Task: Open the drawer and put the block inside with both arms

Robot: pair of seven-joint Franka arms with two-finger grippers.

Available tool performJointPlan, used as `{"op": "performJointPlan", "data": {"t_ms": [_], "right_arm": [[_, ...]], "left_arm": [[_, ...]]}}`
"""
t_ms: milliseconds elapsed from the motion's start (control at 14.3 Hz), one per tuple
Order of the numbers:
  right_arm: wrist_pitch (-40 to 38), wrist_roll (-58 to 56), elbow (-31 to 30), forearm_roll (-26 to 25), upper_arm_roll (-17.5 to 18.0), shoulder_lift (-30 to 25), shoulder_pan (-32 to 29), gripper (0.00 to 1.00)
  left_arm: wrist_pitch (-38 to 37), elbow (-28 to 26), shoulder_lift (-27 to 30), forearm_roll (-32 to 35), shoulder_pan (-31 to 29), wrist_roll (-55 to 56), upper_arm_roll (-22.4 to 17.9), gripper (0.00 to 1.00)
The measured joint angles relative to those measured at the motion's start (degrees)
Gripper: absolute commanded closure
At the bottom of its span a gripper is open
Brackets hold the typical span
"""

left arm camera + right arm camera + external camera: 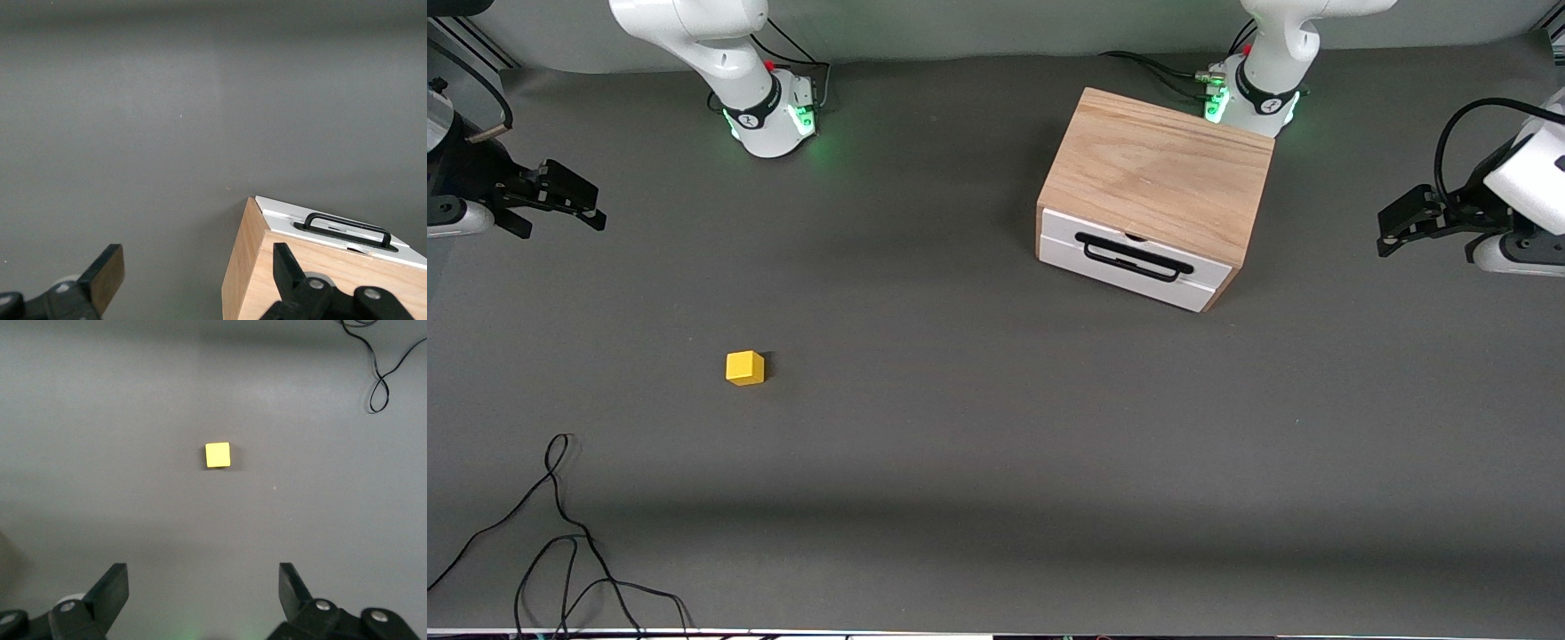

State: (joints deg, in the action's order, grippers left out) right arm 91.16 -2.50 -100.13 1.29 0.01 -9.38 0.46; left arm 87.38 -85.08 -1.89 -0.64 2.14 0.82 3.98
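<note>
The light oak box point(1160, 169) stands toward the left arm's end of the table, close to that arm's base. Its drawer point(1134, 258) is shut, with a white front and black wire handle facing the front camera. The yellow block point(744, 367) lies on the mat toward the right arm's end, nearer the front camera. My left gripper point(1385, 233) hangs open and empty beside the box, at the table's end; its wrist view shows the box point(320, 273) and drawer front point(347, 230) past its tips point(198, 273). My right gripper point(594, 206) is open and empty; the block point(217, 455) lies well ahead of its tips point(203, 590).
A loose black cable point(560, 533) lies on the grey mat near the front edge at the right arm's end, also in the right wrist view point(383, 380). The two arm bases with green lights stand along the back edge.
</note>
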Motion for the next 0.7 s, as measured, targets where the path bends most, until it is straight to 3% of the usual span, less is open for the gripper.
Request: {"op": "performJointPlan", "data": {"t_ms": [700], "right_arm": [[0.0,0.0,0.0,0.0,-0.1,0.7,0.0,0.00]], "left_arm": [[-2.9,0.1,0.0,0.0,0.2,-0.5,0.5,0.01]]}}
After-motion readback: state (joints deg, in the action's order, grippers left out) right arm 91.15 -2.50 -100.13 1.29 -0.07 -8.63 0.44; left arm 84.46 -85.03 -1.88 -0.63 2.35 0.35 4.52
